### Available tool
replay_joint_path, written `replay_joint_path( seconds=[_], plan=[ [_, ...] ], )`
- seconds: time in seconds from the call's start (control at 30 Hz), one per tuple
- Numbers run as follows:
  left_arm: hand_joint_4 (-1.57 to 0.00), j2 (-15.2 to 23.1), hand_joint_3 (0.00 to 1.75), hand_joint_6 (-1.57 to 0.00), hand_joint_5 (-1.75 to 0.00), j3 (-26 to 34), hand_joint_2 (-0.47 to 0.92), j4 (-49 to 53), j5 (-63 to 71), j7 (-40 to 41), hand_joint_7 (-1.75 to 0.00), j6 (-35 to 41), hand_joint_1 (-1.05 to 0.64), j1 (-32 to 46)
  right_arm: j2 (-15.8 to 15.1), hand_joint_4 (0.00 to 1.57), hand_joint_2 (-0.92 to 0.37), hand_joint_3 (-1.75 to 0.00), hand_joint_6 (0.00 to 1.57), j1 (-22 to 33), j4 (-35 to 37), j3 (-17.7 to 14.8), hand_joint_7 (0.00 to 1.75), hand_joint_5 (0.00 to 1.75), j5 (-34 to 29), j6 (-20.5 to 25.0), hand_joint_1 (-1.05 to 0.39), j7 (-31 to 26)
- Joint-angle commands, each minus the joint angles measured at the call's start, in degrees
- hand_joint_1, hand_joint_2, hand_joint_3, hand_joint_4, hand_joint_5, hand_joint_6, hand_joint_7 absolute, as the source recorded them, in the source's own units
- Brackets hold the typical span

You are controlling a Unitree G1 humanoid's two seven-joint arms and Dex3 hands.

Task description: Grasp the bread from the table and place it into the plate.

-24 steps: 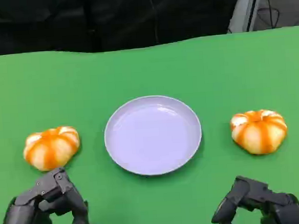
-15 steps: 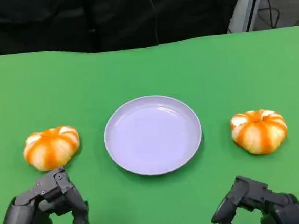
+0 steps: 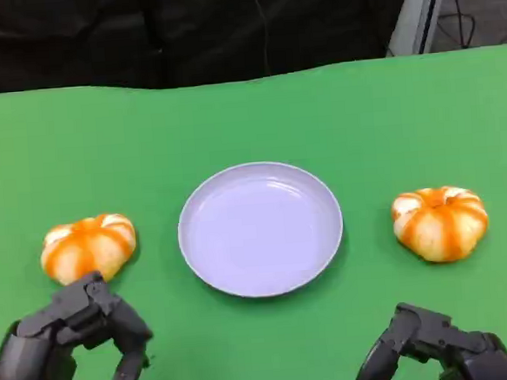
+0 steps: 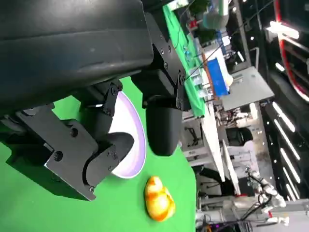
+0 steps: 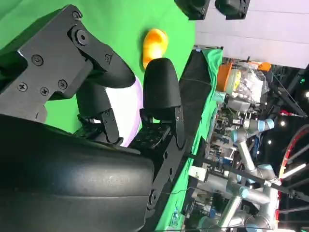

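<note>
Left hand point(image 3: 69, 346) hovers low over the green table point(image 3: 249, 121), fingers apart and holding nothing, just short of the left bread point(image 3: 88, 247); right hand point(image 3: 434, 351) likewise empty with fingers spread. Between both breads sits the lilac plate point(image 3: 261, 229), the right bread point(image 3: 439, 221) off to its right

Two orange-striped breads point(image 3: 88, 248) point(image 3: 439, 222) flank the empty lavender plate point(image 3: 261, 229).
</note>
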Motion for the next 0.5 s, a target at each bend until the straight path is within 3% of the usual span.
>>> replay_joint_path(
  seconds=[0.03,0.13,0.17,0.23,0.37,0.5],
  plan=[
    [-0.53,3.92,0.81,-0.51,-1.28,1.38,0.63,-0.78,5.60,0.47,-0.86,0.76,-0.04,-1.85,0.08,0.74,-0.30,-1.37,0.80,0.36,-0.66,-0.15,1.31,1.59,0.21,-0.14,-0.07,-0.52],
    [-0.48,7.31,0.36,-0.53,-0.93,1.93,0.80,-3.15,13.58,1.69,-0.36,4.90,-0.15,-3.23,0.30,0.74,-0.30,-1.37,0.80,0.40,-0.79,0.18,1.31,1.60,0.92,0.33,-0.07,-0.32],
    [-0.43,8.22,0.20,-0.50,-0.74,1.93,0.87,-3.62,15.42,1.77,-0.20,6.08,-0.20,-3.69,0.36,0.74,-0.30,-1.37,0.80,0.42,-0.86,0.29,1.32,1.60,1.21,0.51,-0.07,-0.24],
    [-0.34,12.23,0.13,-0.43,-0.57,1.49,0.91,-4.53,22.51,0.98,-0.07,9.09,-0.28,-5.69,0.48,0.74,-0.30,-1.36,0.80,0.43,-1.00,0.43,1.32,1.61,1.23,0.79,-0.07,-0.29],
    [-0.21,15.96,0.10,-0.30,-0.41,0.22,0.92,-5.94,32.04,1.46,0.00,13.46,-0.44,-8.35,0.61,0.73,-0.31,-1.35,0.79,0.48,-1.16,0.44,1.33,1.61,1.00,0.99,-0.07,-0.49],
    [-0.16,17.49,0.04,-0.30,-0.33,-2.01,0.92,-2.57,42.66,6.99,0.00,13.14,-0.49,-12.99,0.18,0.73,-0.32,-1.35,0.78,0.48,-1.37,0.13,1.33,1.61,0.84,1.03,-0.07,-0.25]
  ],
)
